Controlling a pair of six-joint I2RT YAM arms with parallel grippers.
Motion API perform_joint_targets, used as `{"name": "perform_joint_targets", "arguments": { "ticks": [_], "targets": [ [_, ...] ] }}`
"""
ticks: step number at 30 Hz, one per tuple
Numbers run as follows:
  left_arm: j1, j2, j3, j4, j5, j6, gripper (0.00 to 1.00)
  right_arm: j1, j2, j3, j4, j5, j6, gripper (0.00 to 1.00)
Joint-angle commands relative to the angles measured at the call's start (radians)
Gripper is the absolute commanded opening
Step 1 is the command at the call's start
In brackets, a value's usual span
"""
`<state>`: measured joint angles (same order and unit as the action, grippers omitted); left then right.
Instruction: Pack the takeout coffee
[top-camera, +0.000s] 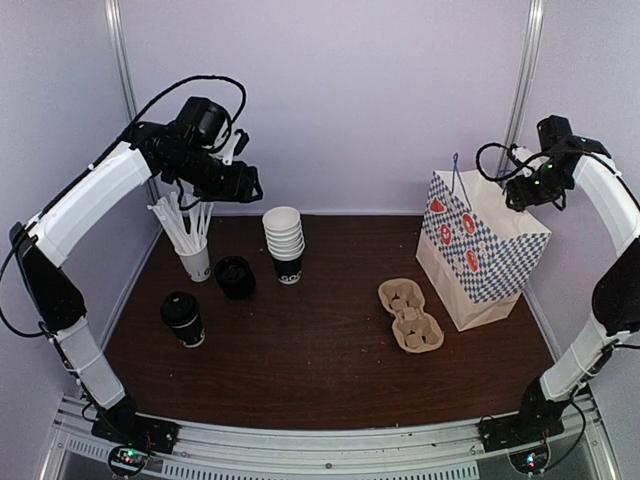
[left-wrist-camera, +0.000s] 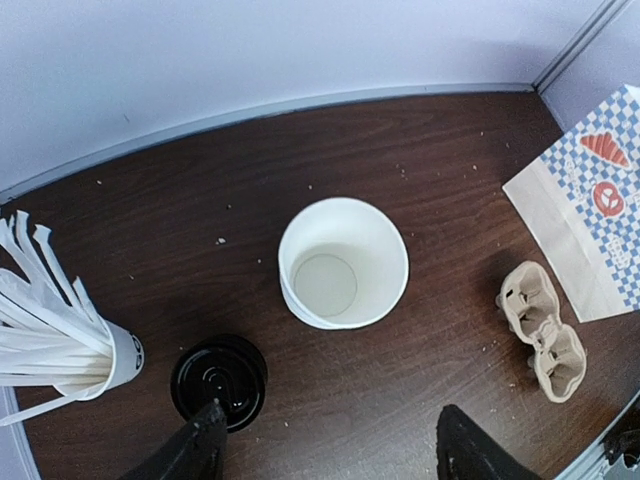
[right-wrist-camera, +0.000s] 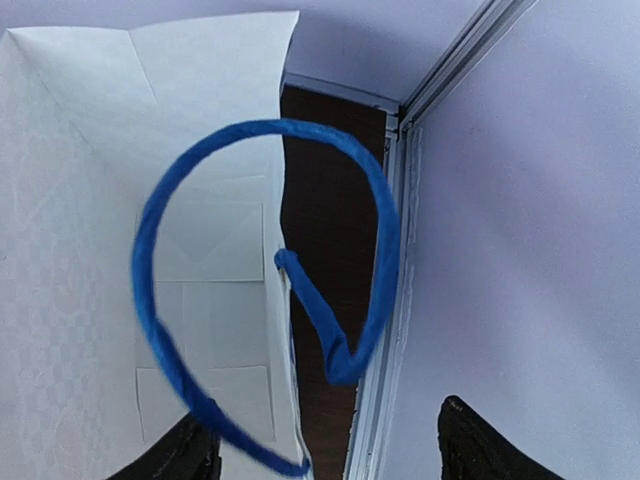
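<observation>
dark wood table, left gripper spread empty, right gripper spread by blue handle

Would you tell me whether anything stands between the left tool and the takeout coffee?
Yes: the cup of white sticks and a loose black lid stand between the raised left tool and the takeout coffee, seen from above.

Takeout coffee blk lid, wht/blk body; bag blue-wht check, red emblems; table dk brown.
</observation>
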<state>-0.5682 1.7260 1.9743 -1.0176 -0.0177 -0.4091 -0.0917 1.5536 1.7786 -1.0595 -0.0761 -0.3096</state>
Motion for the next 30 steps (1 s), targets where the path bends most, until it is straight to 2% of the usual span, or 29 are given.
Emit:
{"name": "perform_joint_targets", "arguments": {
  "ticks": [1,3,5,8,10,12,19,22,23,25,27,30],
  "targets": [
    [-0.022,-0.035,-0.063,0.039,0.002,0.028,0.73,-0.012,0.068,0.047,-0.006,-0.056,0.01,0.7],
    [-0.024,-0.054,-0.093,0.045,0.001,0.026,0.73,-0.014,0.095,0.057,0.001,-0.08,0.016,0.63],
    [-0.024,-0.08,-0.124,0.055,0.001,0.023,0.73,-0.02,0.11,0.068,0.003,-0.101,0.021,0.51],
    [-0.024,-0.112,-0.169,0.073,0.005,0.027,0.73,-0.027,0.111,0.07,0.016,-0.134,0.022,0.25],
    [-0.025,-0.134,-0.191,0.085,0.016,0.039,0.73,-0.029,0.098,0.068,0.028,-0.147,0.02,0.13],
    [-0.025,-0.162,-0.224,0.117,0.09,0.07,0.73,-0.029,0.078,0.061,0.045,-0.143,0.015,0.08],
    [-0.094,-0.211,-0.319,0.225,0.274,0.189,0.73,-0.034,0.038,0.008,0.087,-0.126,-0.007,0.03],
    [-0.15,-0.189,-0.323,0.247,0.294,0.214,0.73,-0.034,0.037,-0.011,0.087,-0.137,-0.009,0.01],
    [-0.165,-0.175,-0.318,0.247,0.296,0.216,0.73,-0.034,0.037,-0.014,0.087,-0.134,-0.008,0.04],
    [-0.196,-0.146,-0.311,0.25,0.289,0.212,0.72,-0.034,0.031,-0.015,0.082,-0.125,0.0,0.15],
    [-0.224,-0.121,-0.318,0.275,0.299,0.201,0.72,-0.034,0.006,-0.024,0.084,-0.127,0.001,0.21],
    [-0.263,-0.064,-0.321,0.317,0.325,0.169,0.71,-0.034,-0.035,-0.04,0.085,-0.116,0.011,0.44]
  ]
}}
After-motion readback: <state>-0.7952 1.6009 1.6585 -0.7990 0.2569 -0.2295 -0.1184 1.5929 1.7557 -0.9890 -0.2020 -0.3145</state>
